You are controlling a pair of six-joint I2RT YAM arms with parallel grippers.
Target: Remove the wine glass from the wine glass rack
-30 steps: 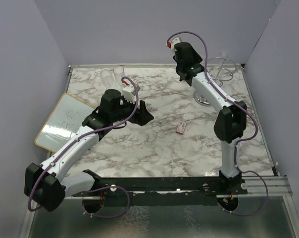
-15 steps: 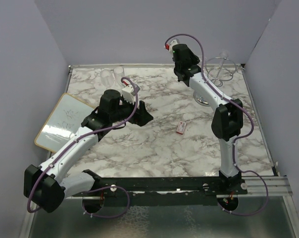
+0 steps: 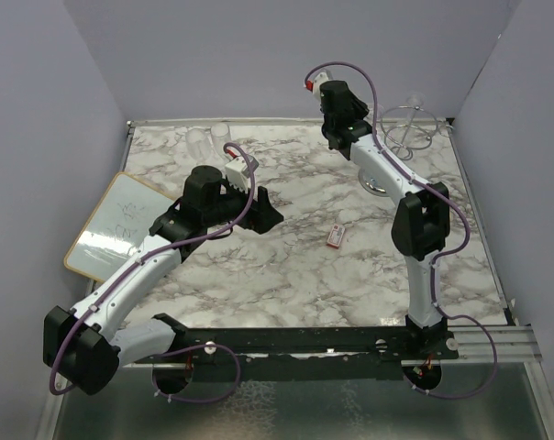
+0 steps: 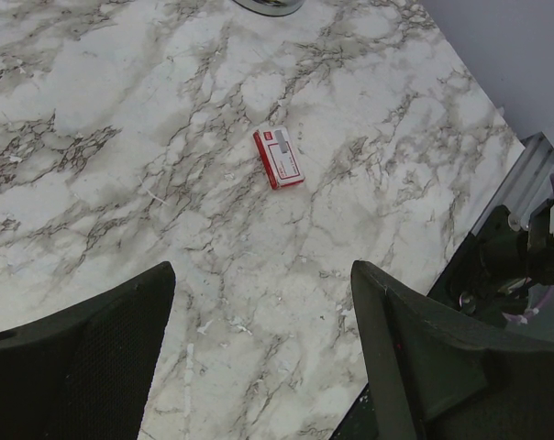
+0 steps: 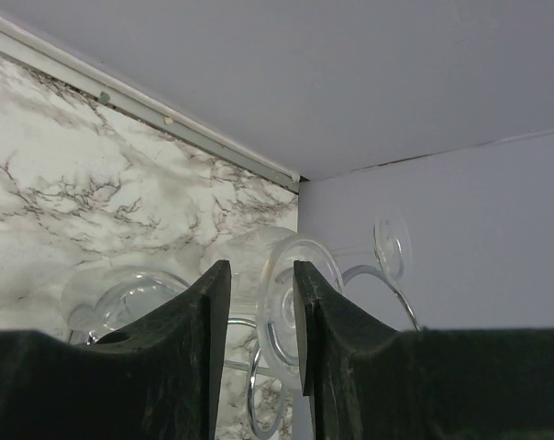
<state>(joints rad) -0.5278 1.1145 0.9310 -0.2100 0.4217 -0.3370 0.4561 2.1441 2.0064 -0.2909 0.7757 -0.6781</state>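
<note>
The wine glass rack is a silver wire stand at the back right; its ring [image 3: 405, 124] stands above its round shiny base [image 3: 380, 186]. Clear wine glasses hang on it upside down. In the right wrist view the nearest wine glass shows its round foot [image 5: 282, 284] just beyond my fingertips, partly behind one finger. A second foot [image 5: 392, 246] and a bowl [image 5: 121, 295] show beside it, with rack wire [image 5: 250, 394] below. My right gripper [image 3: 360, 117] [image 5: 261, 284] is rolled on its side, its jaws a narrow gap apart and clamping nothing. My left gripper [image 3: 268, 211] [image 4: 263, 302] is wide open and empty over the table's middle.
A small red-and-white card [image 3: 335, 236] [image 4: 279, 158] lies on the marble. A whiteboard [image 3: 121, 225] lies at the left edge. Two clear glasses [image 3: 211, 136] stand at the back left. The back and right walls close in behind the rack.
My right wrist has shifted slightly left and turned a little, then held still. The left arm has not moved.
</note>
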